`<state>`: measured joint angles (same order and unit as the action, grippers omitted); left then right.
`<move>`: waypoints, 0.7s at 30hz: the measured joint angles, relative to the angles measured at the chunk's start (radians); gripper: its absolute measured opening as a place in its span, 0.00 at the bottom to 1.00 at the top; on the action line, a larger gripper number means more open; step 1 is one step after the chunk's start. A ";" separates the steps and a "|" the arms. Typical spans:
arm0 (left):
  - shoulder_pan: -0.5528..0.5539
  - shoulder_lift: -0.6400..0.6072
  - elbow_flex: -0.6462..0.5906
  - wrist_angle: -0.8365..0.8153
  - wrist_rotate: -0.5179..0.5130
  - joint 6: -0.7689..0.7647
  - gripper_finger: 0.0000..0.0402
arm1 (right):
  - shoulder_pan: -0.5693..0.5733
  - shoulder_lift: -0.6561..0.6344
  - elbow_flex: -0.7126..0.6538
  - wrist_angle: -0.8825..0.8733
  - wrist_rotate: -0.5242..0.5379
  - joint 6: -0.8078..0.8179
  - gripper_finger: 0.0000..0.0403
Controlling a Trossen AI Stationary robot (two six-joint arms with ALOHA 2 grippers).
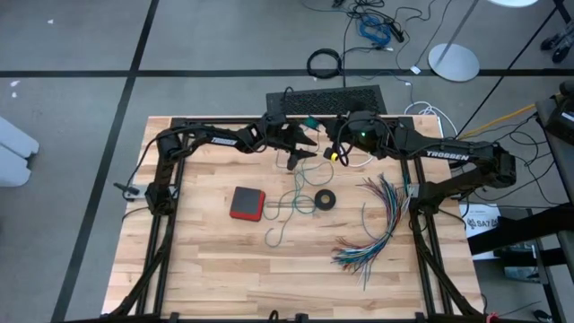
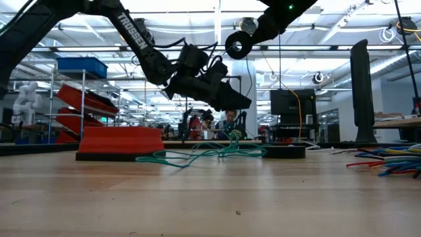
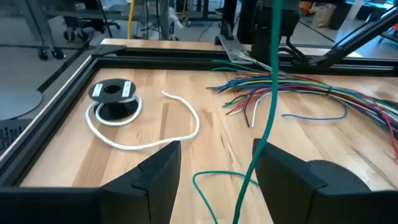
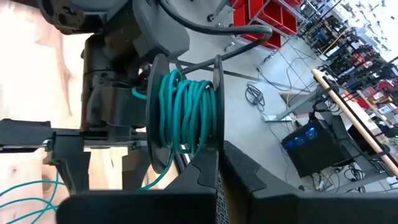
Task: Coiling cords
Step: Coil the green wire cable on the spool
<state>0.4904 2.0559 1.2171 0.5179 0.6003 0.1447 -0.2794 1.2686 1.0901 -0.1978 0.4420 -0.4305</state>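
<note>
A teal-green cord is partly wound on a dark spool (image 4: 186,118), which my right gripper (image 4: 221,168) holds high over the table's far middle (image 2: 237,44). One strand (image 3: 270,74) hangs from the spool to a loose tangle (image 1: 291,205) on the wood. My left gripper (image 3: 217,168) is open with a finger on either side of that strand; whether it touches the strand I cannot tell. The white cord (image 3: 180,118) lies slack on the table, joined to a small round black-and-white piece (image 3: 113,92). My right gripper is shut on the spool's outer flange, at its rim (image 4: 214,140), pinched between the two fingers. The fingers come in about level from the table's right side. The spool is lifted clear of the table, and the teal strand hangs below it.
A red box (image 1: 247,203) sits left of the teal tangle and a black tape ring (image 1: 325,199) right of it. A fan of multicoloured wires (image 1: 377,224) covers the right side. A black keyboard-like slab (image 1: 325,101) lies at the far edge. Black frame rails border the table.
</note>
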 joint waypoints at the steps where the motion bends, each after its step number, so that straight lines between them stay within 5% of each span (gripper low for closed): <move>1: 0.000 0.000 0.000 -0.002 0.000 0.001 0.52 | 0.000 0.000 0.000 -0.001 0.000 0.000 0.00; 7: 0.000 0.000 0.000 -0.006 0.000 0.023 0.45 | 0.000 0.000 0.000 0.000 0.000 0.000 0.00; 18: 0.008 0.000 0.000 -0.054 0.000 0.117 0.04 | 0.000 0.000 0.000 -0.001 -0.002 0.006 0.00; 21: 0.023 0.000 0.000 -0.052 0.001 0.123 0.02 | 0.000 0.000 0.000 -0.001 -0.038 0.033 0.00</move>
<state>0.5130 2.0560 1.2171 0.4663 0.6008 0.2678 -0.2794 1.2686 1.0897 -0.1993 0.4040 -0.3978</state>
